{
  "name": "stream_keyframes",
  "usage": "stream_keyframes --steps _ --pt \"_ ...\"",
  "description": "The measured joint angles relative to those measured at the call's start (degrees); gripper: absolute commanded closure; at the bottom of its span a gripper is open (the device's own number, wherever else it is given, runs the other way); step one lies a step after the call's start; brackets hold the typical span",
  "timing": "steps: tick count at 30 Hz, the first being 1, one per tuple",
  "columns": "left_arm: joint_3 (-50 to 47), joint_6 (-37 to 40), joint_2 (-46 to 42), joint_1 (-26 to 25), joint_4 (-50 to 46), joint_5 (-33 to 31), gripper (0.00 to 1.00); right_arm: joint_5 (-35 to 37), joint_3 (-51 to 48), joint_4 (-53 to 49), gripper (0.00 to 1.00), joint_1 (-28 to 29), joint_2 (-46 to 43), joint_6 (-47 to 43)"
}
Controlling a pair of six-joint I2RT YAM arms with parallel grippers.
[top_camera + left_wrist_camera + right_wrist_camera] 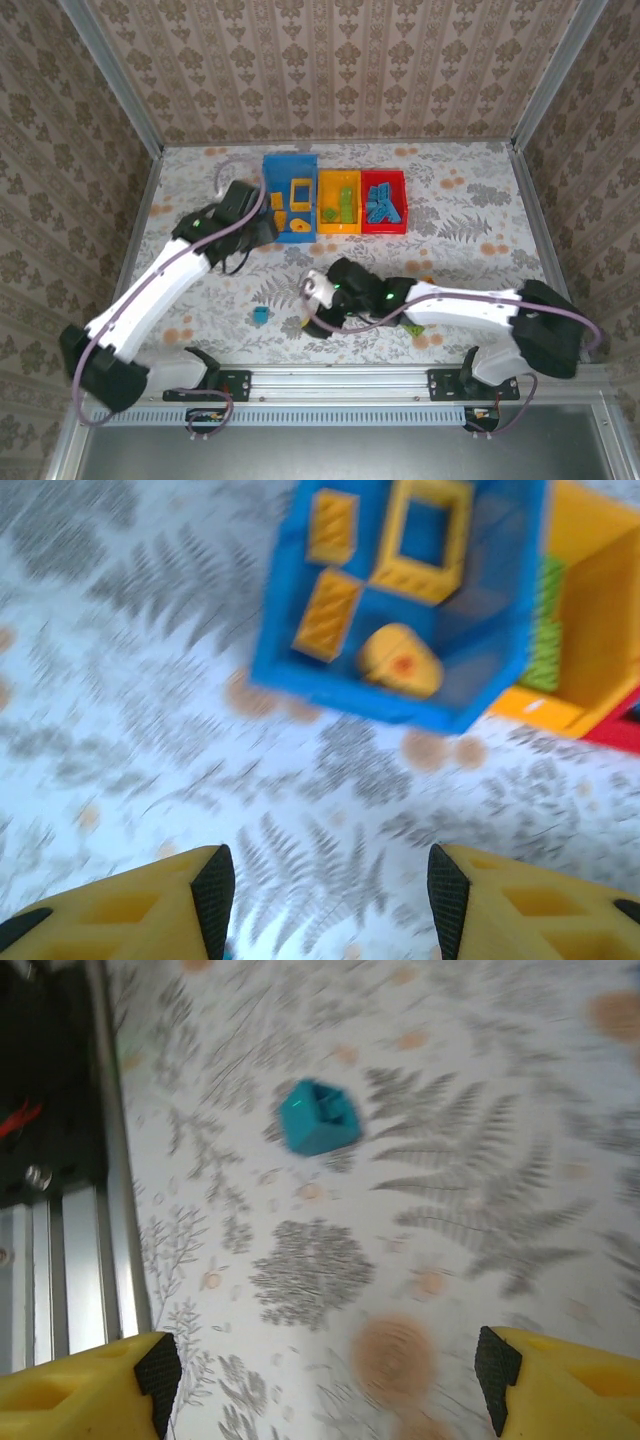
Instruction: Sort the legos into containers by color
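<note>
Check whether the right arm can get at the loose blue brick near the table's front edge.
Probably yes: the right gripper is open, with bare table between it and the blue brick.

**Layout, seen from above**

At the far middle of the table (470,200), three stand side by side: left bin (290,157), middle bin (340,173), right bin (385,174). Each holds bricks (383,208). A loose brick (260,316) lies near the front edge, left of centre.

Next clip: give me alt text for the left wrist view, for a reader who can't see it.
A blue bin holding orange bricks, one an open square frame, sits on a fern-patterned table, beside an orange-yellow bin holding green bricks. The left gripper, open and empty, shows at the bottom edge.
</note>
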Motion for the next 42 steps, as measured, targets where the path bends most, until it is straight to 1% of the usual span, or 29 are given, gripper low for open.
stream_keyframes --steps 3,6,9,12,18,23,28,34,39,40,42 --pt "-7.67 -3.17 -9.79 0.5 -3.96 -0.76 0.44 0.02 4.11 0.92 0.21 2.95 7.98 -1.66" --pt "-10.8 -5.95 -18.6 0.81 -8.07 -1.88 0.44 0.11 8.94 1.14 0.23 4.0 14.14 -0.42" --pt "-10.95 -7.74 -24.96 0.81 -11.74 -3.67 0.44 0.7 13.2 1.16 0.23 4.02 18.01 4.79" --pt "-10.84 -8.24 -29.97 0.81 -15.06 -5.75 0.44 1.62 17.94 -0.2 0.23 4.04 20.94 12.7" --pt "-9.64 -7.15 -35.43 0.81 -18.97 -8.0 0.43 5.09 29.75 -9.11 0.24 4.7 27.08 31.06" --pt "-7.41 -3.52 -36.3 0.81 -20.63 -7.52 0.42 8.15 38.62 -18.53 0.23 5.81 32.85 44.98" --pt "-6.69 -0.15 -37.9 0.81 -21.97 -5.79 0.41 10.47 49.92 -28.72 0.23 7.02 40.0 56.26" --pt "-4.98 2.82 -39.98 0.81 -23.56 -4.02 0.41 12.87 61.4 -38.82 0.33 7.67 47.67 63.76" --pt "-4.33 4.46 -40.13 0.81 -24.13 -2.97 0.41 14.99 64.74 -43.5 0.49 7.74 50.07 66.86" --pt "-4.33 4.72 -40.13 0.81 -24.11 -2.82 0.41 15.5 65.18 -44.04 0.55 7.74 50.29 67.28" --pt "-4.33 4.96 -40.13 0.81 -24.09 -2.6 0.41 16.11 65.92 -44.59 0.62 7.72 50.77 67.63"
